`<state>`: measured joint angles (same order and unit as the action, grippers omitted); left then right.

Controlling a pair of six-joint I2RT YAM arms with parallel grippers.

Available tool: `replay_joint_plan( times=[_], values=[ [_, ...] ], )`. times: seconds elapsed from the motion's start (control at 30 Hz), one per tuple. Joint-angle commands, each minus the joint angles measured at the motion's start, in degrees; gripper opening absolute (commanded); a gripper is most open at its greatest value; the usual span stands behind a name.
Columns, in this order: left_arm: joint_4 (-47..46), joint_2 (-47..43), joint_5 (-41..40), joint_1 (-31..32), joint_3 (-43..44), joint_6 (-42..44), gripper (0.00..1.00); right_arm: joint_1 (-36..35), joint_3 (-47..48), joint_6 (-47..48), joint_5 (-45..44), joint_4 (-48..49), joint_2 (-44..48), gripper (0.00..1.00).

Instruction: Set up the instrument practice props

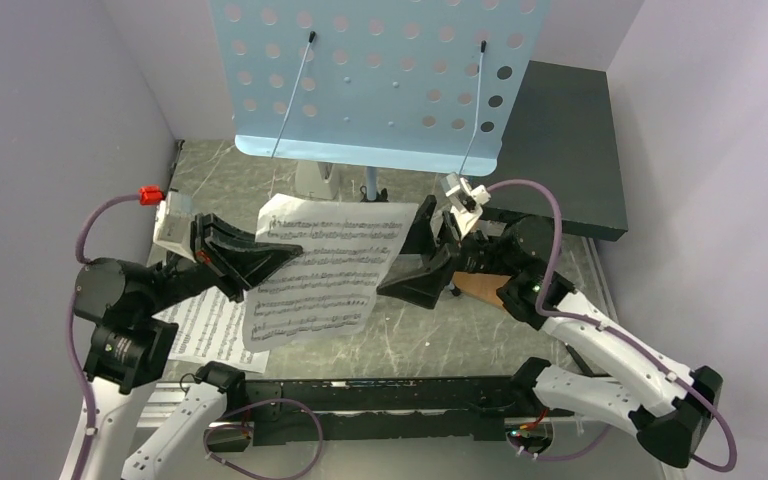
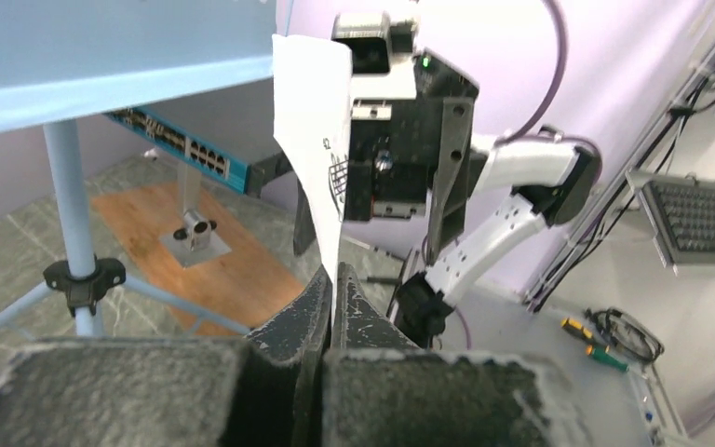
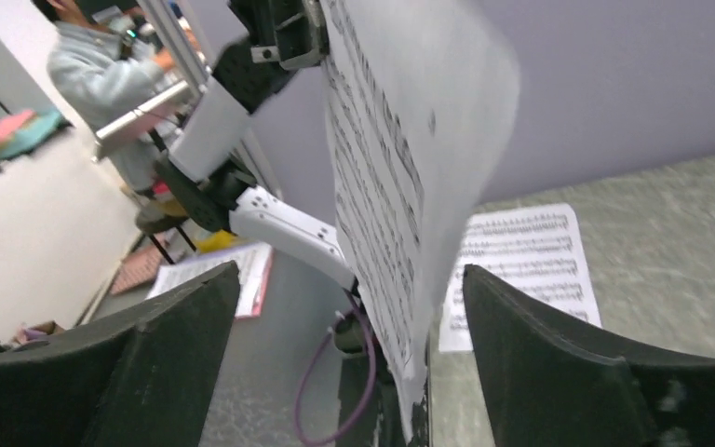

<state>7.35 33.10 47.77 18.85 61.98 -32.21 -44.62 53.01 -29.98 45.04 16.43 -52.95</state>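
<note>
Paper is hanging in mid-air below the light blue music stand (image 1: 380, 80), whose perforated desk is filling the top of the overhead view. At far left, a second page (image 1: 205, 330) is lying flat on the table (image 1: 410, 340) under the left arm (image 1: 120, 300). Just to its right, the left gripper (image 1: 282, 250) is pinching the left edge of the raised sheet-music page (image 1: 325, 270), its jaws pressed fully together on the paper in the wrist view. The page is stretching rightward, print up, its lower part curling. At its right edge the right gripper (image 1: 408, 258) is standing wide open and holding nothing, with one jaw on each side of the sheet. Whether either is brushing it cannot be told.

By the look of it, the page is not yet on the stand's ledge (image 1: 360, 155), and one thin pinch is carrying it alone. The limp sheet could sag or twist while being raised, catching under the ledge or on the wire retainers (image 1: 295, 100) and creasing, or sliding out of the grip. A sideways move by the open right jaws could snag the free edge.
</note>
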Motion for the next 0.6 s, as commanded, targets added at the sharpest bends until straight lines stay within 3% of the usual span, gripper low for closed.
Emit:
replay_joint_plan(
  times=[0.0,0.1,0.27,0.57],
  values=[
    [-16.9,0.8,-3.6,0.0,-1.0,-10.0,0.00,0.1,-4.0,-15.6,1.1,28.0,-1.6,0.86],
    [-21.7,1.6,-4.0,0.0,-1.7,-13.4,0.00,0.1,-6.4,-21.1,-0.4,37.9,-3.0,0.70],
    [-26.5,3.1,-4.3,0.0,-1.5,-16.1,0.00,0.1,-7.5,-25.4,-4.3,46.5,-5.3,0.52],
    [-28.6,4.2,-6.3,0.0,-1.2,-17.5,0.00,0.1,-5.7,-32.8,-6.8,58.3,-10.5,0.38]
  ],
)
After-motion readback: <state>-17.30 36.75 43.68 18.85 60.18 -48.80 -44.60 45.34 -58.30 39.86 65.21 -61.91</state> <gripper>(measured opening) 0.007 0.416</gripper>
